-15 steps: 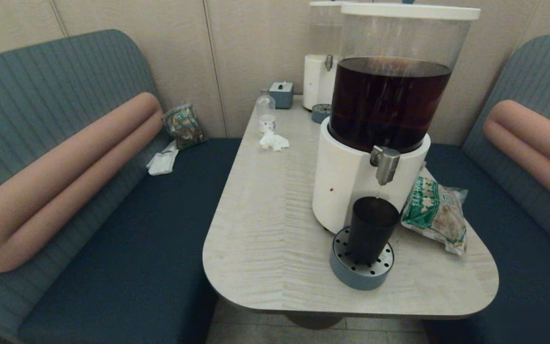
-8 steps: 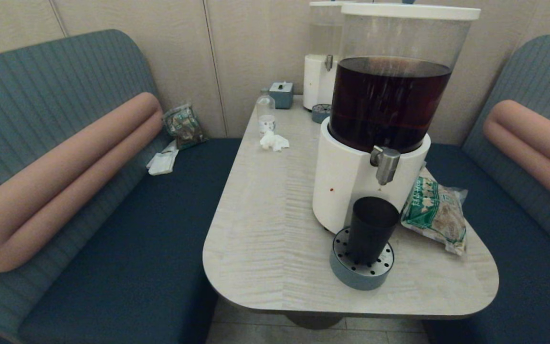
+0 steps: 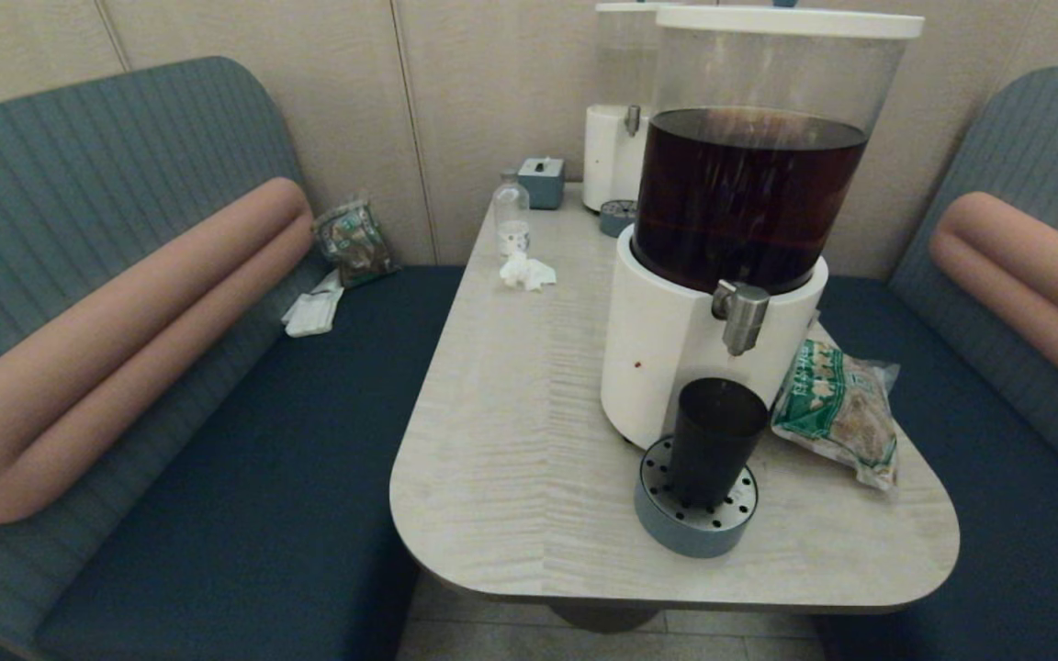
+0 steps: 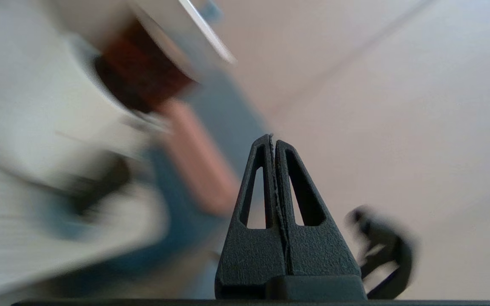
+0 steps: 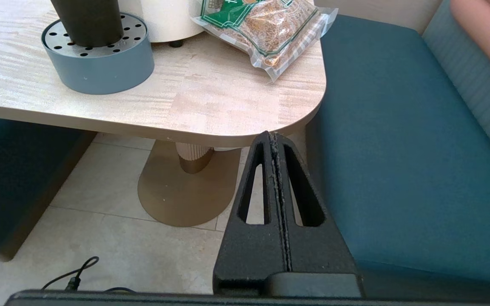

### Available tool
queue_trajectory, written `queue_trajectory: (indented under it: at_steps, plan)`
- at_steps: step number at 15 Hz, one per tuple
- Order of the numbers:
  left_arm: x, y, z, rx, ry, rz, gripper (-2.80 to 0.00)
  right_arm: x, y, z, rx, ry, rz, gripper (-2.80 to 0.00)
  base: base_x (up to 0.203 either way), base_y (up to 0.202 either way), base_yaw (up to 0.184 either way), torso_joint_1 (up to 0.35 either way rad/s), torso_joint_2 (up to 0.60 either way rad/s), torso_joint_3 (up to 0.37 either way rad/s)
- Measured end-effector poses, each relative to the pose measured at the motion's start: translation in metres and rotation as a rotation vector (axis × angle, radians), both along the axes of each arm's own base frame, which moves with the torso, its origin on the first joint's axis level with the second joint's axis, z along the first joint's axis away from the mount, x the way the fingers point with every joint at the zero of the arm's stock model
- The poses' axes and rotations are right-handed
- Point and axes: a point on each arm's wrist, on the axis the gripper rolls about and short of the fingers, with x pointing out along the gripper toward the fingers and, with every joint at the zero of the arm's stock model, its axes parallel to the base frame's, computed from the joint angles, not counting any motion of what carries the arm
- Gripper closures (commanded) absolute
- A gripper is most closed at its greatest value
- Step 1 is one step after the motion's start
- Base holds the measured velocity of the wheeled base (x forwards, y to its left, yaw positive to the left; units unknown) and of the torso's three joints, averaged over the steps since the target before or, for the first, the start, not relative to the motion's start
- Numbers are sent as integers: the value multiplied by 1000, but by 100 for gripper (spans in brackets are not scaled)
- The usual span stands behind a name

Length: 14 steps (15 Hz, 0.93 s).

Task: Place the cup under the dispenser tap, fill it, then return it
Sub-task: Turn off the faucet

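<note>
Now my left gripper [image 4: 274,140] and right gripper [image 5: 272,138], both clenched empty, are clear of the cup [image 3: 714,441] under the dispenser tap [image 3: 740,317] near the table's front edge.

Cup on drip tray, under the tap

The cup [image 3: 717,441] stands on the drip tray [image 3: 694,528], directly below the dispenser tap [image 3: 742,317]; a snack bag [image 3: 837,413] lies at its 3 o'clock on the table [image 3: 511,441].

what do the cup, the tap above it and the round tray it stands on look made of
The cup: probably plastic, dark smoky-black, plain and smooth. The dispenser tap: brushed silver metal, going by its dull grey sheen. The drip tray: a matte blue-grey wall, likely plastic, under a perforated top plate that looks like pale metal.
</note>
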Motion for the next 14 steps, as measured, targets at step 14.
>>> queue_trajectory:
  at_steps: [14]
  plan:
    - [266,-125,-166,452,-387,-287,0,0,0,0,0,0,0,0,0,0,0,0,0,0]
